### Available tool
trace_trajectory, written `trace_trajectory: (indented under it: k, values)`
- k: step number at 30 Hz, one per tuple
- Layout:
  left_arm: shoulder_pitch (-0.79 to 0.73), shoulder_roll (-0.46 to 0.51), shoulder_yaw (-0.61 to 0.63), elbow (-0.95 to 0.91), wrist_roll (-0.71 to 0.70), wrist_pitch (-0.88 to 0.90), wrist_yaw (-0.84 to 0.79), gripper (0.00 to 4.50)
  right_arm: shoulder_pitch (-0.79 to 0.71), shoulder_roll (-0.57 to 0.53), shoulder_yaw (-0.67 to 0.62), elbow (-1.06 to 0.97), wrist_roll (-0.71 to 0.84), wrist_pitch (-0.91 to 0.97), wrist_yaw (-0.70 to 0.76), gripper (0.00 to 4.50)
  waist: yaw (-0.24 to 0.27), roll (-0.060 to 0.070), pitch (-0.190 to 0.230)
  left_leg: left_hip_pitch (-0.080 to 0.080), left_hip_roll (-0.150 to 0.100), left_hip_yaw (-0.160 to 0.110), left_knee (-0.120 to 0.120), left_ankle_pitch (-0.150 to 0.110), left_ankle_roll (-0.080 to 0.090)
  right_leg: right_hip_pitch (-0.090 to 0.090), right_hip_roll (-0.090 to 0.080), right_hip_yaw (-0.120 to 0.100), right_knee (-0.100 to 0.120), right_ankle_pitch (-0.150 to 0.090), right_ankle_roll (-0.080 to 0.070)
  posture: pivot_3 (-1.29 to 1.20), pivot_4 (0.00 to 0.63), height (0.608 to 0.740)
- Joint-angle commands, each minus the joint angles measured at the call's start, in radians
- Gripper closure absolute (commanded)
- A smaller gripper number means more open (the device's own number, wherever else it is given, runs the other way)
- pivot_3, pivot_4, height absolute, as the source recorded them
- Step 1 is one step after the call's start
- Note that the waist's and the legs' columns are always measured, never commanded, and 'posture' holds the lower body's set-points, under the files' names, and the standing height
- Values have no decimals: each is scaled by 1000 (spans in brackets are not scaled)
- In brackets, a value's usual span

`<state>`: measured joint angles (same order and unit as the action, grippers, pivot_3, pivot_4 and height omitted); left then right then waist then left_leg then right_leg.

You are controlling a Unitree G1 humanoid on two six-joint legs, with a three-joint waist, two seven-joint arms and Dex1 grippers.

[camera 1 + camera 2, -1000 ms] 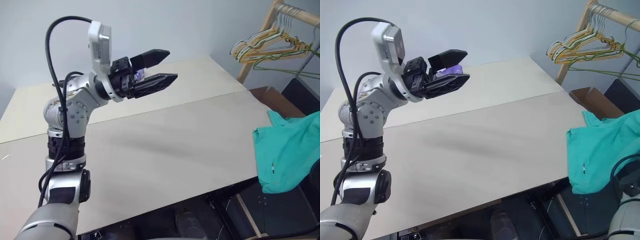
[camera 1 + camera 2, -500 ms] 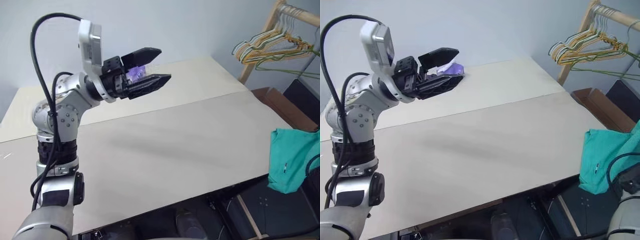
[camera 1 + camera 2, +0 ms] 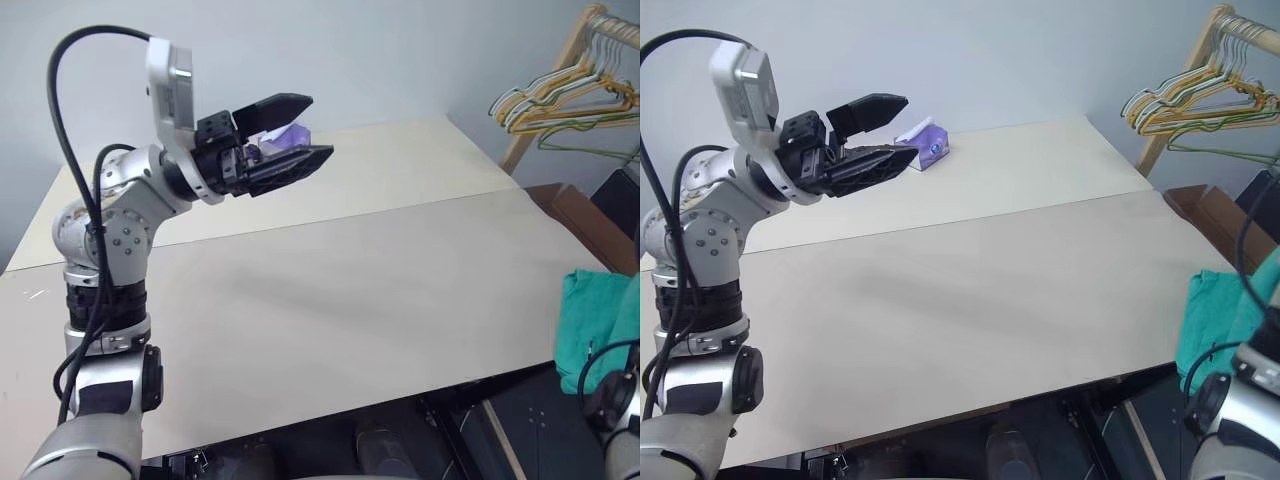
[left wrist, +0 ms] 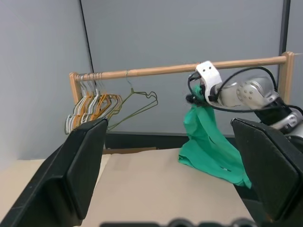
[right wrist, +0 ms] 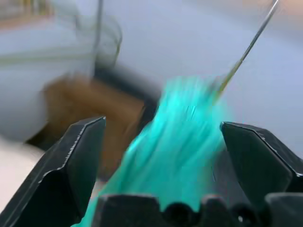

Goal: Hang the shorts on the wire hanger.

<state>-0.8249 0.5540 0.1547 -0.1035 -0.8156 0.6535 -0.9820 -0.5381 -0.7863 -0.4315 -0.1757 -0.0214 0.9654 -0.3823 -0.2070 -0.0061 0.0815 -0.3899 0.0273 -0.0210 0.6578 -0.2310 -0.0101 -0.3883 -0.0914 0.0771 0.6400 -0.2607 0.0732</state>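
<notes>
Your left claw (image 3: 290, 135) is raised over the far left part of the worktop (image 3: 360, 300), its two black fingers apart with nothing between them, pointing toward the right side of the scene. Just behind it on the worktop sits a small purple-and-white box (image 3: 923, 146).

Your right claw (image 5: 161, 161) shows in its own wrist view with both fingers spread wide; the shorts (image 5: 175, 142) lie blurred ahead of the gap, and the fingers are not clamped on the cloth. A thin wire (image 5: 246, 52) runs up from the top of the fabric there, but you cannot tell how it joins.

From the left wrist view, the shorts (image 4: 208, 142) hang in a bunched teal drape from up by the wooden rail (image 4: 161, 71), right beside your right arm's wrist, with the lower edge reaching down past the worktop's edge. Whether they sit on the wire hanger you cannot tell from these views. In the head views the shorts (image 3: 595, 320) show as a teal fold off the worktop's right edge.

A bunch of yellow and white hangers (image 4: 92, 106) crowds one end of the rail, and one olive wire hanger (image 4: 137, 104) hangs apart from them, between the bunch and the shorts. A cardboard box (image 3: 1215, 210) sits on the floor below the rack.
</notes>
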Motion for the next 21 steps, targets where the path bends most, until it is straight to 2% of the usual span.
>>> trace_trajectory:
  k: [1,5,8,11,15,18,21]
  values:
    - [21,14,1,-16,44,-49,5,0,73,-4,92,-126,-113,-261,4,20,-2,0,0,0,0,1,0,0,0,0,0,1,0,0,0,-155,60,740]
    - [100,27,-1,-59,139,-135,37,0,100,27,137,-126,-95,-531,106,20,-1,-1,1,2,0,1,0,0,0,1,1,2,1,0,0,-104,64,740]
    - [158,92,-20,-107,227,-130,79,0,52,66,151,-83,83,-629,350,20,0,-4,2,2,0,1,0,0,0,1,1,2,1,1,-1,-63,64,740]
    - [220,157,-26,-157,269,-105,102,0,3,76,188,-34,229,-634,602,20,11,-6,4,2,1,0,0,0,0,1,1,2,0,1,-1,-5,64,740]
    - [292,183,27,-226,239,-77,135,0,-81,46,235,56,443,-527,970,20,61,-7,5,2,1,0,0,-1,2,1,1,1,-1,1,-1,50,63,740]
    - [335,208,69,-264,191,-53,111,0,-130,23,290,126,517,-493,1191,20,107,-8,5,1,2,-1,0,-1,2,1,1,-1,-1,2,-2,69,62,740]
    - [389,241,83,-294,183,-58,85,0,-167,9,352,174,525,-498,1348,20,145,-9,6,1,2,0,0,-2,2,0,1,-3,-1,1,-2,76,54,740]
